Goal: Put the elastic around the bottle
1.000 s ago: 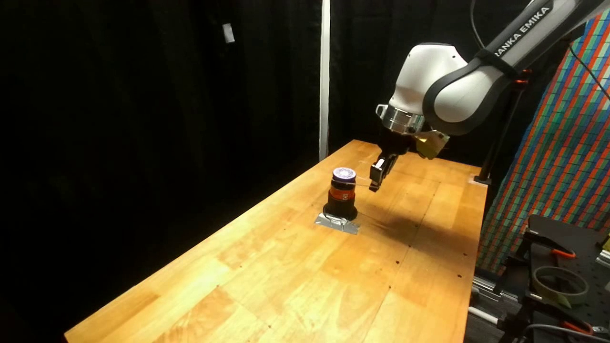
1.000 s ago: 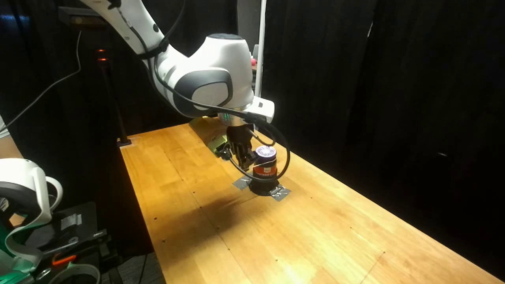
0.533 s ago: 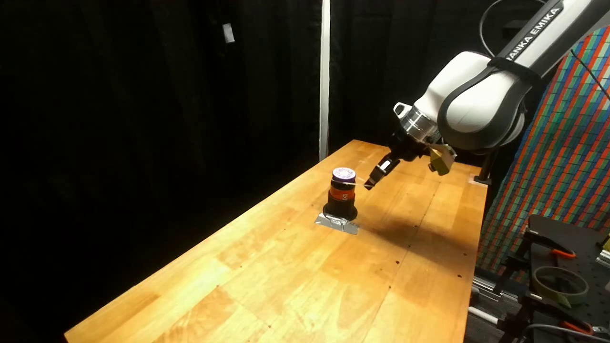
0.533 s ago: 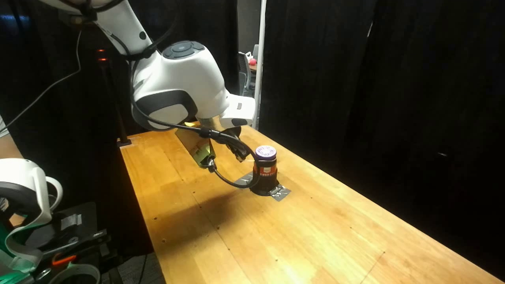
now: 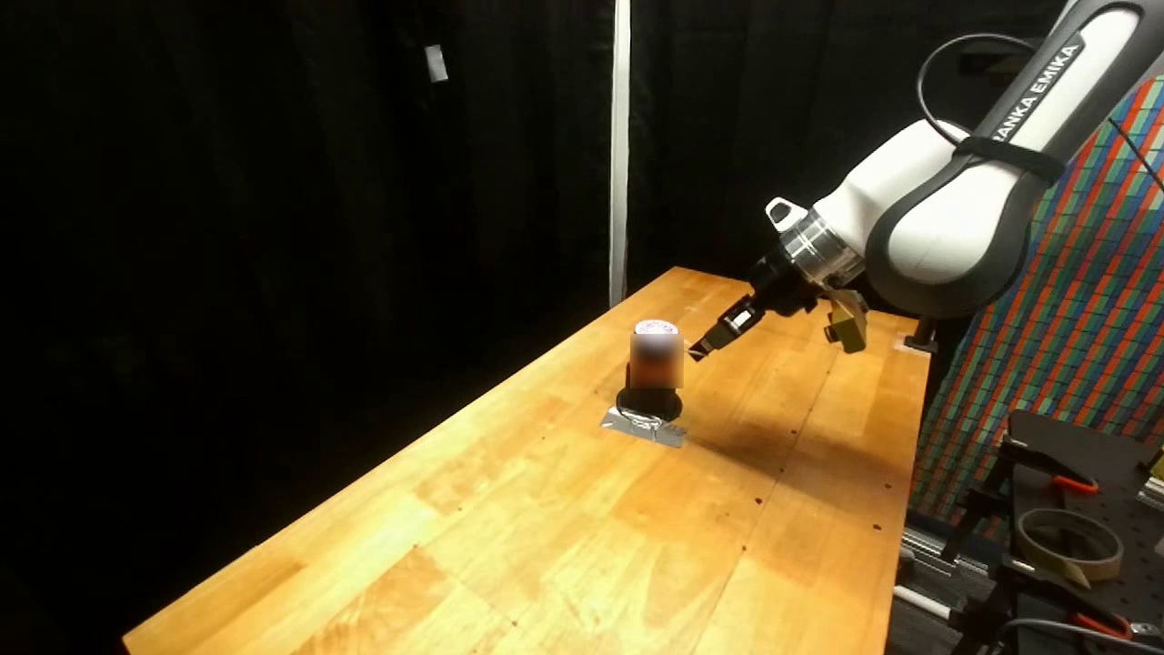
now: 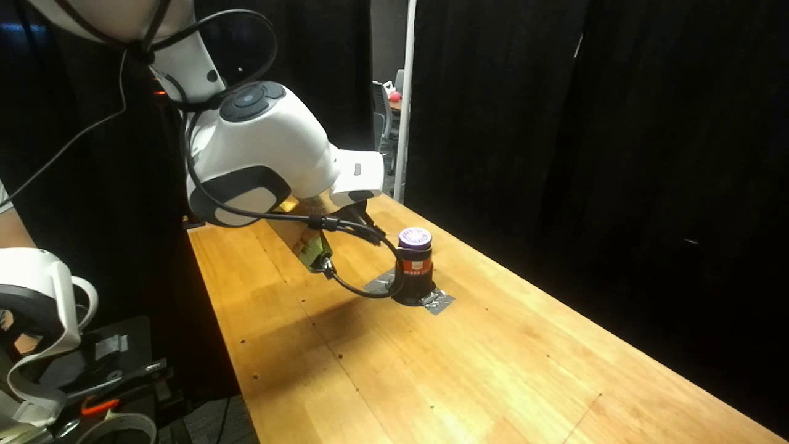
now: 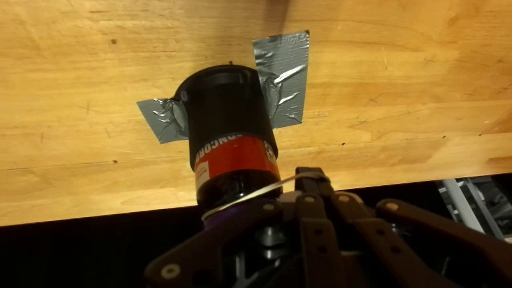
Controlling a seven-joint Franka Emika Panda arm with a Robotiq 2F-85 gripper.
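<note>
Curtains [image 5: 318, 273], black, hang around a long wooden table [image 5: 546, 546] in both exterior views. A white robot arm [image 5: 946, 218] reaches over the table, its wrist tilted, with the dark gripper [image 7: 313, 183] slanting down toward the bottle [image 6: 414, 266]. In the wrist view the gripper's fingers are pressed together, their tips just beside the bottle with a gap between. The bottle stands upright on the table, dark with an orange-red band and a purple-and-white top. Silver tape [image 7: 286, 80] sits at two sides of its base. A thin, pale elastic [image 7: 262, 192] lies against the bottle near the top, curves out of sight round its side, and stretches across to loop over the fingertips. Whether any is pinched between them, I cannot tell.
</note>
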